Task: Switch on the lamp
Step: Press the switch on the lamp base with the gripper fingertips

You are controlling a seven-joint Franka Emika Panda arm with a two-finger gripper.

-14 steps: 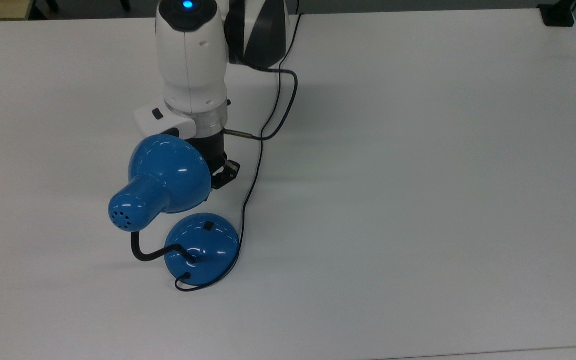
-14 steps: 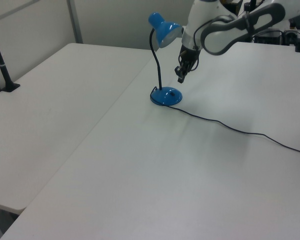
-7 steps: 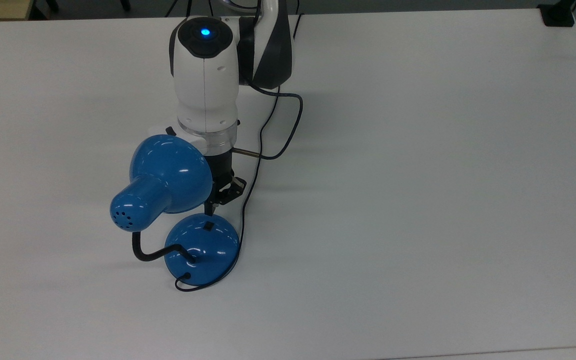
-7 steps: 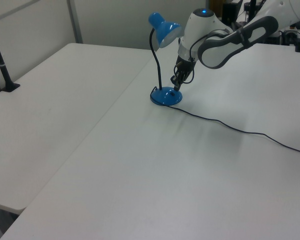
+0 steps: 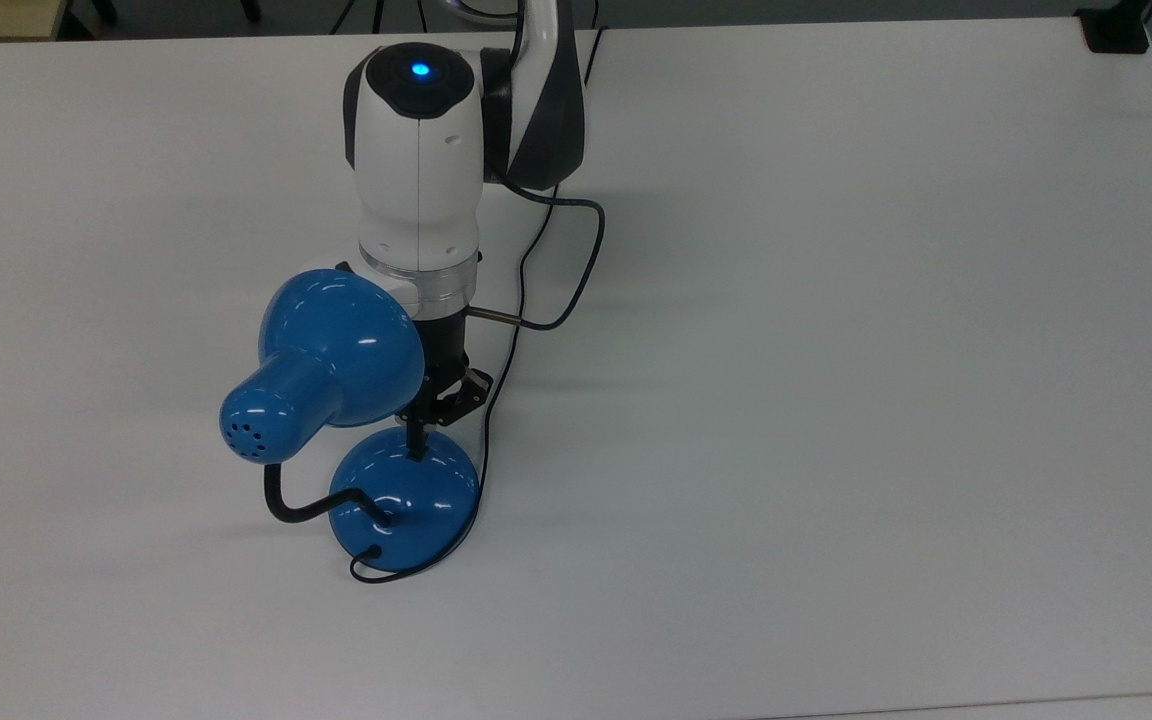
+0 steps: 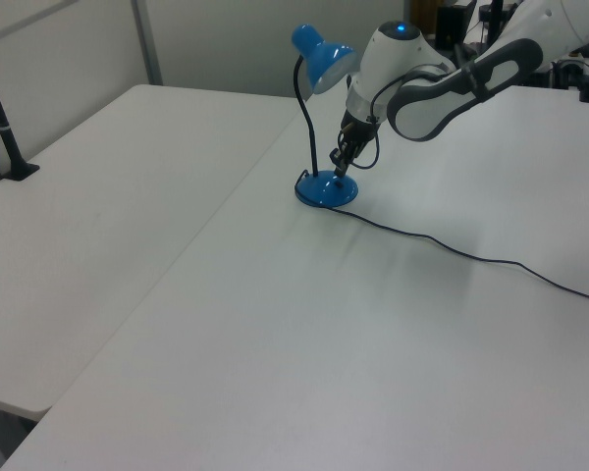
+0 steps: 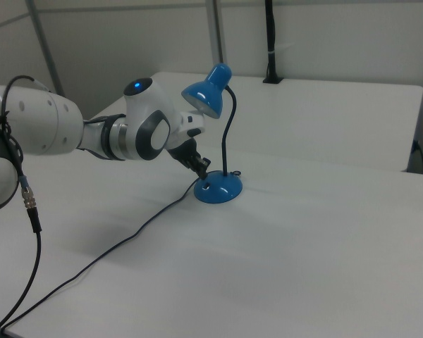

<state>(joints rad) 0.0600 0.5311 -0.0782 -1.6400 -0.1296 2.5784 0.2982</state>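
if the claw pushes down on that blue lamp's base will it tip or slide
Probably neither. The glossy blue desk lamp stands on a wide round domed base flat on the white table, so a downward press looks stable. The shade overhangs to the top view's left, so a sideways shove might tilt it. The claw may slip on the glossy dome.

1. Lamp (image 5: 356,420) standing on the desk (image 5: 836,400), toward the top view's left of centre.
2. Base (image 5: 406,505) resting flat on the desk; shade (image 6: 319,54) held well above it, leaning toward the top view's upper left.
3. Gooseneck (image 7: 229,134) rising from the base's edge on the right view's right side.
4. Gripper (image 5: 418,440) reaching down toward the base's upper edge in the top view, just beside the shade, tip just above the base.
5. Arm (image 7: 92,134) coming in from the right view's left, from the top view's top edge.
6. Cord (image 6: 452,250) trailing from the base across the desk toward the left view's right.
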